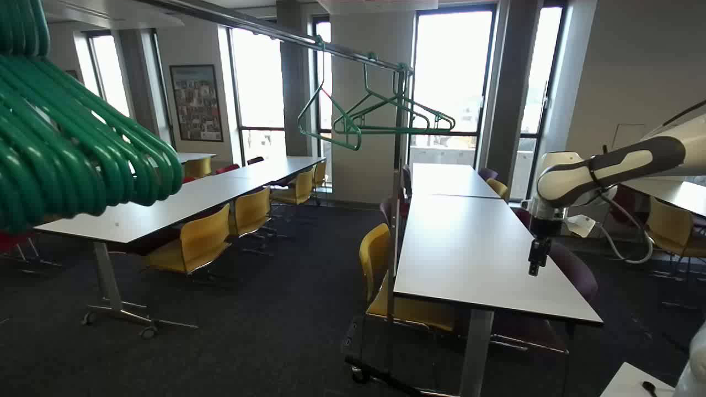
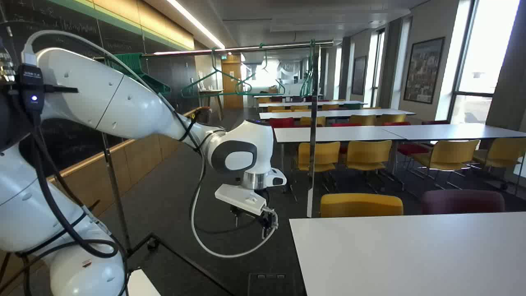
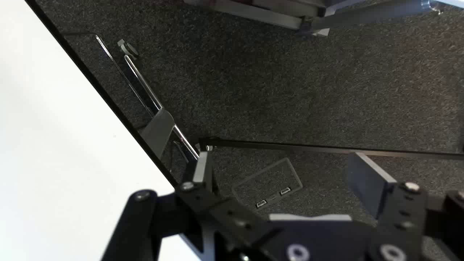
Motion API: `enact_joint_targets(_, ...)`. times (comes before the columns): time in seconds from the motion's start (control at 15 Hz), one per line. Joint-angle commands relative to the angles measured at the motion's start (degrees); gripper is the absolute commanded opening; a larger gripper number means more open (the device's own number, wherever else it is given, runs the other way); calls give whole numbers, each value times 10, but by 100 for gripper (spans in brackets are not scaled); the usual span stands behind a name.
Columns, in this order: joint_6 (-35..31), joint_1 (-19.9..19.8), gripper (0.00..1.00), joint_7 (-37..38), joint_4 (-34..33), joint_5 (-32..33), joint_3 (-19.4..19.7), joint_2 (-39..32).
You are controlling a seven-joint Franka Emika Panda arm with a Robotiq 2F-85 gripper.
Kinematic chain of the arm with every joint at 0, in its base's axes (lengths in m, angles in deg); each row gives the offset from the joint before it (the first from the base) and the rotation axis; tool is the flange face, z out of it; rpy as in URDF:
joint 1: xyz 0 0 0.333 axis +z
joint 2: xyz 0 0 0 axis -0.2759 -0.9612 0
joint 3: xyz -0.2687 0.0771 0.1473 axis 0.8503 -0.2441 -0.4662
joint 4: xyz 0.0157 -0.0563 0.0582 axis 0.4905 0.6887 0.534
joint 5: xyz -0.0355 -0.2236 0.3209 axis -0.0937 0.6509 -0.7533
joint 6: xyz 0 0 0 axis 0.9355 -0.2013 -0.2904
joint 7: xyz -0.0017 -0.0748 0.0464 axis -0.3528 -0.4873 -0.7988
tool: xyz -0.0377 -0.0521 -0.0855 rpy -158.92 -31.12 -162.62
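Note:
My gripper [image 3: 280,159] points down with its jaws wide apart and nothing between them. Beneath it, in the wrist view, lies dark carpet with a rectangular floor hatch [image 3: 294,177]. A white table [image 3: 65,145] fills the left of that view, its dark edge running close by the left finger. In an exterior view the gripper [image 1: 534,269] appears in front of the white tabletop [image 1: 469,237]. Green hangers hang from a metal rail [image 2: 176,52], apart from the gripper and higher up: a dense bunch [image 1: 83,143] at one end, and a few spaced ones, including a hanger [image 1: 330,138], at the other.
The rack's upright pole [image 2: 313,164] stands between the arm and the chairs. Its dark base bar [image 3: 319,148] crosses the floor below. Yellow chairs [image 1: 378,253] line the tables. A cable [image 2: 197,230] loops loosely under the wrist.

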Motion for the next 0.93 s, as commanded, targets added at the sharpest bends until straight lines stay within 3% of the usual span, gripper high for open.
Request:
enact_joint_targets(0.0, 1, -12, 100, -4, 0, -6, -12, -2)
enact_joint_targets(0.2, -7, -1, 100, -29, 2, -19, -9, 9)
enact_joint_targets(0.27, -43, 9, 100, -49, 12, -21, -16, 27)
enact_joint_targets(0.6, -65, 45, 100, -32, 2, -4, -97, 80)
enact_joint_targets(0.87, -134, 84, 100, -1, -1, -33, -126, 115)
